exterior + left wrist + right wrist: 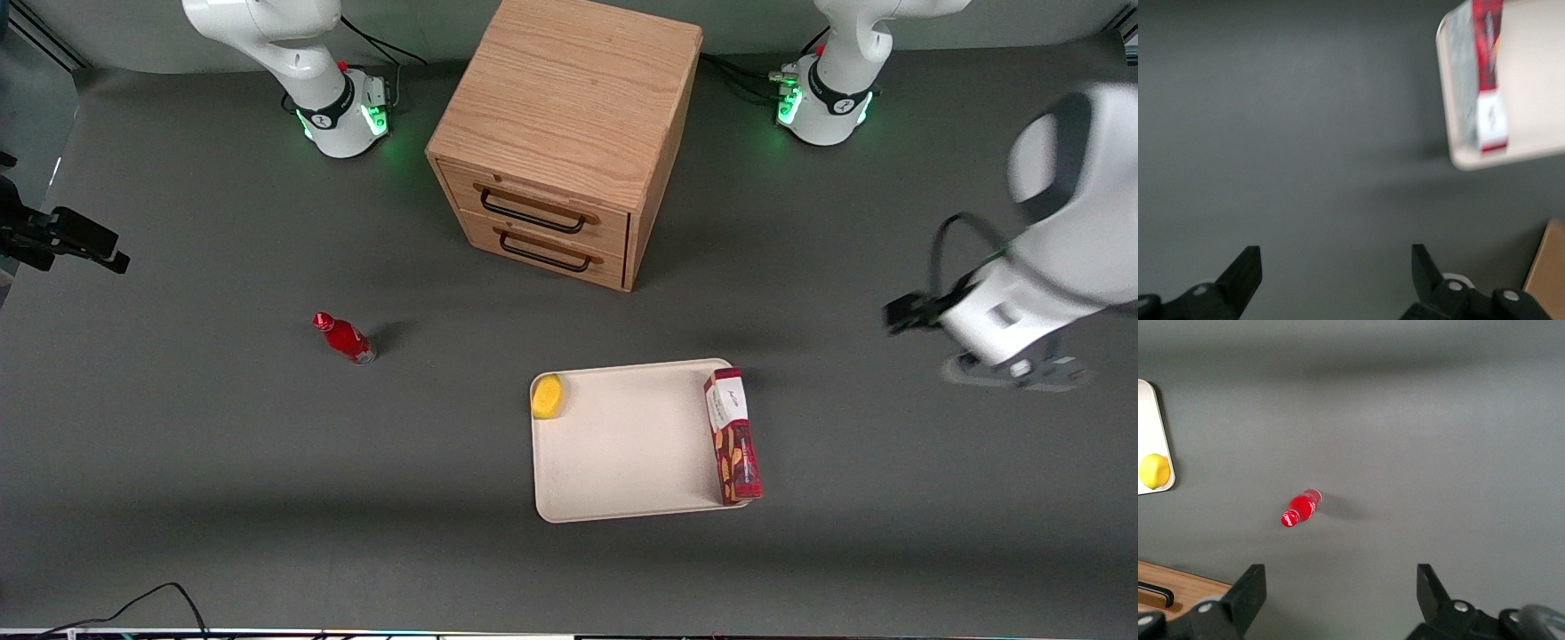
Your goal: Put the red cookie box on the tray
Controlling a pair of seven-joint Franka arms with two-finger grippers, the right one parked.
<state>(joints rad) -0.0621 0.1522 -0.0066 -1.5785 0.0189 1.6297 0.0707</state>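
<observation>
We see the slim dark-red cardboard cookie box (733, 436), white end panel and cookie print visible, lying lengthwise on the flat cream-beige rectangular tray (622, 444) along its edge toward the working arm's end. The open gripper (1337, 273) is well clear of both, above bare table.

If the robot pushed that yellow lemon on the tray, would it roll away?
Probably a little: the lemon looks rounded, so it may roll. The tray rim beside it would likely stop it. The open gripper hangs over bare table, away from it.
</observation>
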